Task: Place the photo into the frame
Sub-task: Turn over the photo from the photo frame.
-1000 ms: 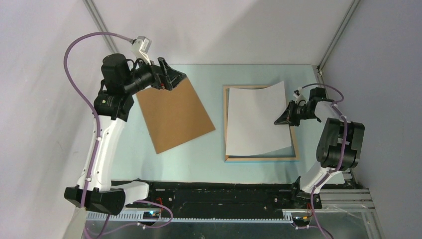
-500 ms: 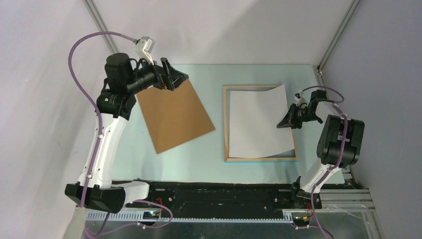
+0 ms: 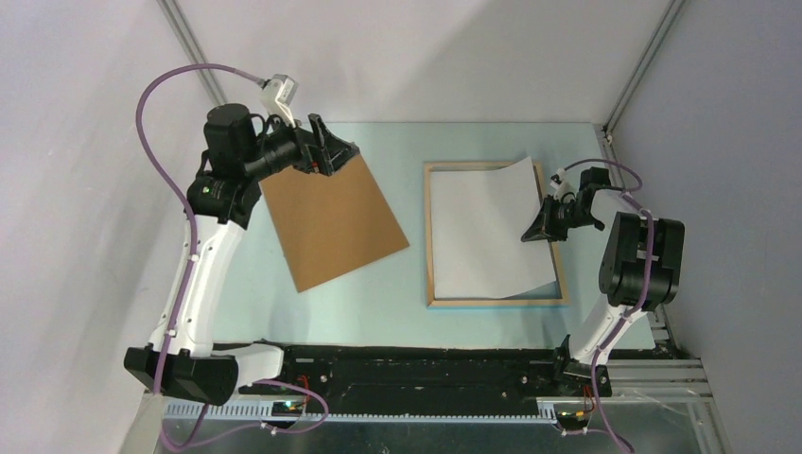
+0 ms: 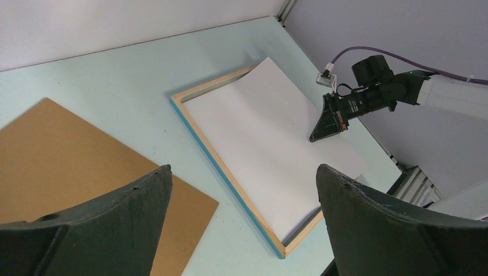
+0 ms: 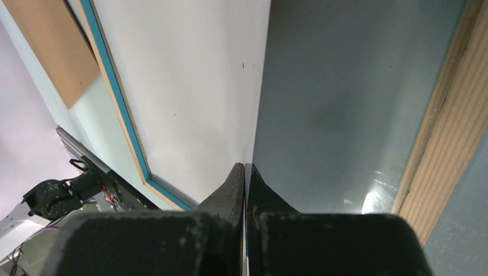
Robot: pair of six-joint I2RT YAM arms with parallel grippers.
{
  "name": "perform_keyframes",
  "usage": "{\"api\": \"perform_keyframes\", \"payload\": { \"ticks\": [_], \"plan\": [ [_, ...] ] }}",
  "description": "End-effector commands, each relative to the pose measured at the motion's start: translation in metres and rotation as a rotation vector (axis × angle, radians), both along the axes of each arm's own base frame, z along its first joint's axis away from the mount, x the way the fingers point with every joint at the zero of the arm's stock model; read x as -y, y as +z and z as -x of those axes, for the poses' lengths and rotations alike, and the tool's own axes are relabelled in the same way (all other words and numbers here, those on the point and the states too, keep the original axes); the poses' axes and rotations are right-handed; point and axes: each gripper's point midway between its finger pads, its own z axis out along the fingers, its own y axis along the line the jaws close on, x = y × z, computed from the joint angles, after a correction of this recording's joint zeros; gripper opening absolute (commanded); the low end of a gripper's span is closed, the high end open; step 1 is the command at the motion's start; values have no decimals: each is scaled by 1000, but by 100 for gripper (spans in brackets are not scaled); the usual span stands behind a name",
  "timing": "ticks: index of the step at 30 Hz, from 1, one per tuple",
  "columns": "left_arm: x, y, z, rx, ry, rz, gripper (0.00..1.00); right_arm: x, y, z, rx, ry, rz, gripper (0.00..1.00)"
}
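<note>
Two grippers are in view, and only one is loaded. The right gripper (image 3: 535,230) has its fingers pinched together on the right-hand edge of the photo (image 3: 482,232), which shows only its blank white side. The sheet lies over the opening of the frame (image 3: 428,236), wood side up on the pale table (image 3: 397,284), with its left part down inside the rails. Its right edge is raised and slightly skewed, casting a shadow at the near corner. The left gripper (image 3: 333,149) hovers with fingers spread wide and empty over the far corner of the brown backing board (image 3: 331,222). The print appears light, thin and limp, bowing under its own weight. It would probably crease if squeezed hard, so the margin at mid-edge looks the safest hold.
</note>
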Motion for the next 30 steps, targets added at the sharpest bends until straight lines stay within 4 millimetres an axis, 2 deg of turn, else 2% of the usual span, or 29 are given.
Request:
{"api": "perform_keyframes", "payload": {
  "ticks": [1, 13, 30],
  "plan": [
    [2, 7, 8, 51, -25, -14, 100, 7, 5, -17, 60, -16, 36, 0],
    [1, 5, 9, 52, -22, -18, 100, 8, 4, -20, 62, -40, 42, 0],
    [1, 2, 10, 44, -23, -18, 100, 6, -5, -10, 31, -93, 53, 0]
  ]
}}
